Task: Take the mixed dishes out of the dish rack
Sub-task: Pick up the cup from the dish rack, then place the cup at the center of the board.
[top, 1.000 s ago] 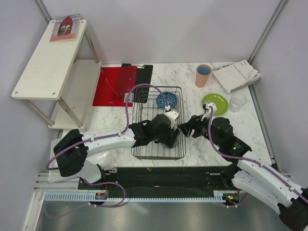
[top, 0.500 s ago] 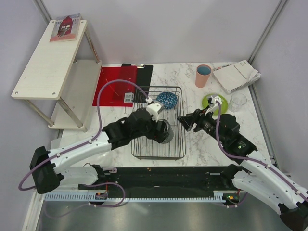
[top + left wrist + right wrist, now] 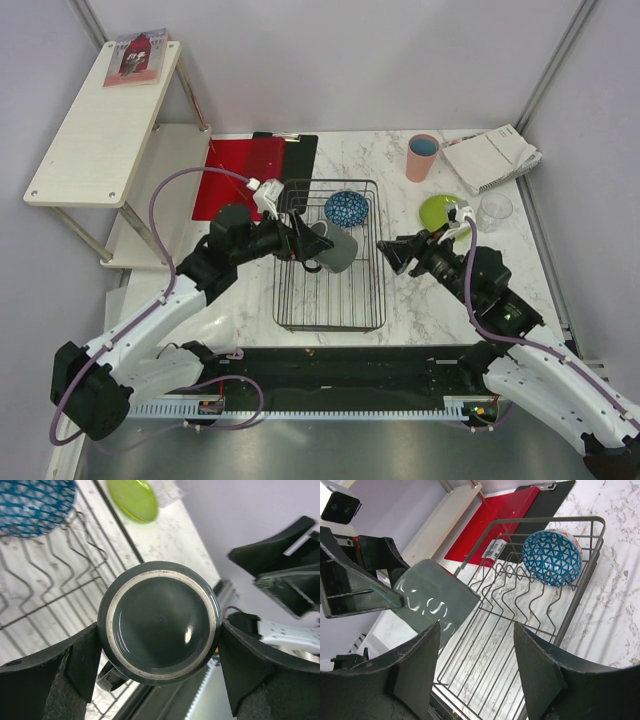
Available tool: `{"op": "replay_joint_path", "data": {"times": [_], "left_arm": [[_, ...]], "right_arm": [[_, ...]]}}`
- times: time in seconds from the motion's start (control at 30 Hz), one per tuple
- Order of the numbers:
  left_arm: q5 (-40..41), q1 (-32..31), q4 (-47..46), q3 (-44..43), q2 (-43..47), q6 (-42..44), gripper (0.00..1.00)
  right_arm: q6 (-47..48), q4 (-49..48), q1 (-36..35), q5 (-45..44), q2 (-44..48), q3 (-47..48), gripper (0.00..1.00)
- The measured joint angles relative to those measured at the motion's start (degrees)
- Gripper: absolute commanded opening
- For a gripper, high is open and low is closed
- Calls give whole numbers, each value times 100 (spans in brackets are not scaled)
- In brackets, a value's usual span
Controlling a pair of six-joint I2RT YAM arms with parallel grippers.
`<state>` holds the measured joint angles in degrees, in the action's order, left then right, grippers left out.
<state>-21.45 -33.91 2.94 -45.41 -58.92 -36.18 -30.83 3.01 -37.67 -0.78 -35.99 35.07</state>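
My left gripper [image 3: 312,244] is shut on the dark grey mug [image 3: 333,247] and holds it on its side above the black wire dish rack [image 3: 330,310]; the left wrist view shows the mug's base [image 3: 160,622] between the fingers. The blue patterned bowl [image 3: 346,208] leans at the rack's far end, also in the right wrist view [image 3: 551,557]. My right gripper [image 3: 392,252] is open and empty just right of the rack, pointing at the mug [image 3: 435,600]. The lime-green plate [image 3: 444,212], clear glass [image 3: 493,211] and salmon-pink cup [image 3: 422,157] stand on the table to the right.
A red clipboard [image 3: 245,178] lies left of the rack's far end. A white shelf unit [image 3: 105,120] stands at the far left. A stack of papers [image 3: 490,157] lies at the far right corner.
My left arm has lifted the dark grey mug out of the rack and swung back to the left, tipping the mug on its side. My right gripper has risen slightly, staying just right of the rack.
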Motion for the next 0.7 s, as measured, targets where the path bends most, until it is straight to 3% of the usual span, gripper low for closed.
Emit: {"op": "replay_joint_path", "data": {"times": [0.3,0.53,0.7], "left_arm": [[-1220,455,-2258,903,-232,-1668,2],[-1526,612,-3672,1008,-656,-2618,2],[-1665,614,-4192,1012,-787,-2970,2]], "right_arm": [[-111,70,0,120,17,-389,66],[-111,15,0,494,149,-509,65],[-142,-378,0,713,-116,-693,65]]}}
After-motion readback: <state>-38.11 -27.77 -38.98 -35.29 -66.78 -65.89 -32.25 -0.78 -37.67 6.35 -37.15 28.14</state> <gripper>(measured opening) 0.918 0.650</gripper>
